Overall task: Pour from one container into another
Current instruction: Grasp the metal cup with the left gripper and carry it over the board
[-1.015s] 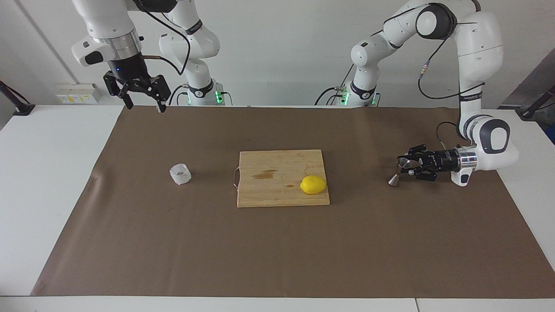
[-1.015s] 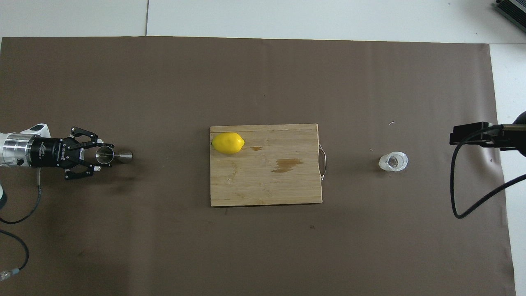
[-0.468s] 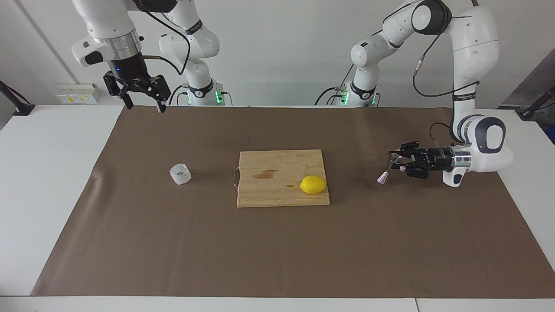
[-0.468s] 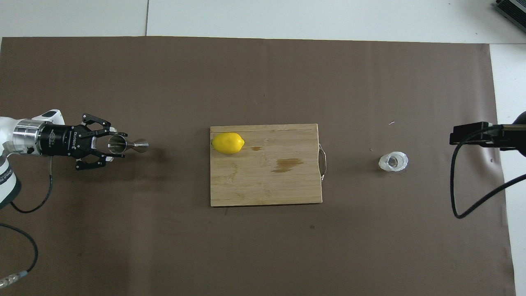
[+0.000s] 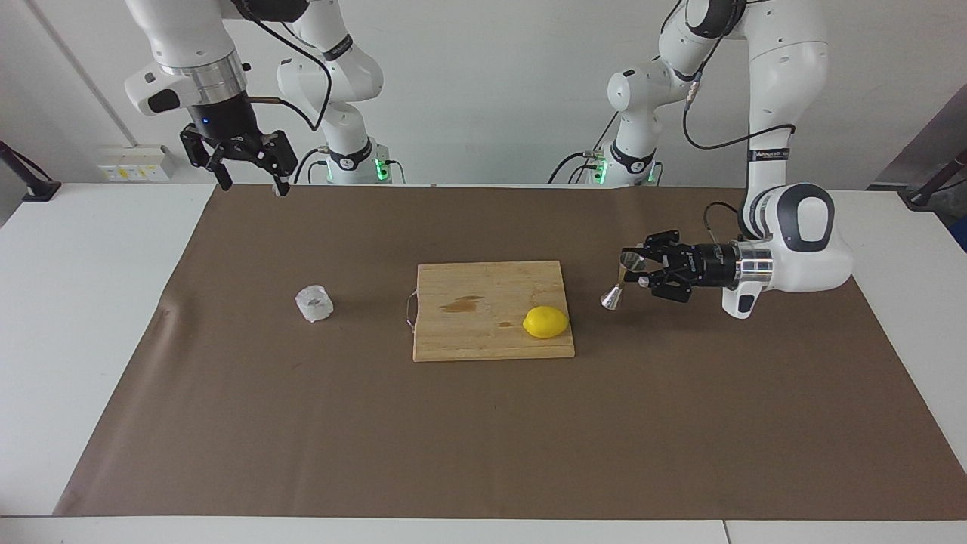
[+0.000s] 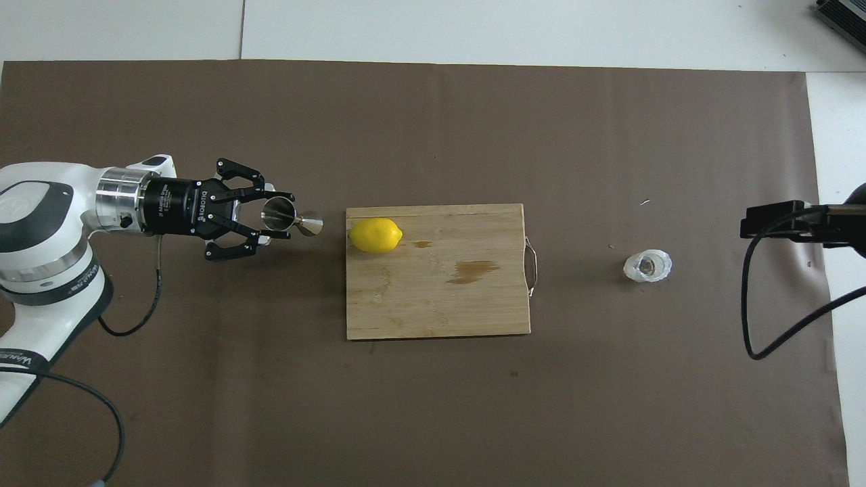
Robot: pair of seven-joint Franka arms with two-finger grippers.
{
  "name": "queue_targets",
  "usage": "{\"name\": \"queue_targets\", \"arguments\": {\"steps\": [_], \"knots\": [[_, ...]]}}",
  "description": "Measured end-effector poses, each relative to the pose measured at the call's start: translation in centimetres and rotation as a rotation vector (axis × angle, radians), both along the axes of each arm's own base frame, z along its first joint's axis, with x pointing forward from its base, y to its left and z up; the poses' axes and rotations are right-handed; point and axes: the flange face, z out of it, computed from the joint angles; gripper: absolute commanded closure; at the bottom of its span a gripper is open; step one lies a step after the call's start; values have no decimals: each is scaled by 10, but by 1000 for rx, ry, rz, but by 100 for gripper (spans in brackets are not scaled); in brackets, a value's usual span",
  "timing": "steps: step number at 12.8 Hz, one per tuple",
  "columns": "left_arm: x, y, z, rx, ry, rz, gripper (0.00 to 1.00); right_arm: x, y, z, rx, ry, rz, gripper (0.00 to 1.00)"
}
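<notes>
A small crinkly whitish plastic cup (image 5: 314,303) (image 6: 647,266) stands on the brown mat toward the right arm's end. My left gripper (image 5: 638,272) (image 6: 274,218) lies level and is shut on the upper bowl of a shiny metal jigger (image 5: 619,282) (image 6: 294,218). The jigger hangs slightly tilted above the mat, just off the edge of the cutting board (image 5: 483,332) (image 6: 440,304) that faces the left arm's end. My right gripper (image 5: 248,181) hangs open and high over the mat near the right arm's end, holding nothing.
A yellow lemon (image 5: 545,322) (image 6: 376,235) lies on the wooden board's corner closest to the jigger. The board has a wire handle (image 6: 533,260) on the side facing the cup. Brown mat (image 5: 483,438) covers most of the white table.
My left gripper has lifted the jigger off the mat and carried it from the left arm's end toward the cutting board. The right arm has stayed still.
</notes>
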Motion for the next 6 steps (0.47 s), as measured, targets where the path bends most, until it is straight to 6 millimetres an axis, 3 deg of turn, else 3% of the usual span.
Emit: {"name": "queue_targets", "arguments": {"steps": [6], "knots": [[-27, -149, -11, 41, 56, 178, 100, 0, 0, 0, 0, 0, 0, 0]]}}
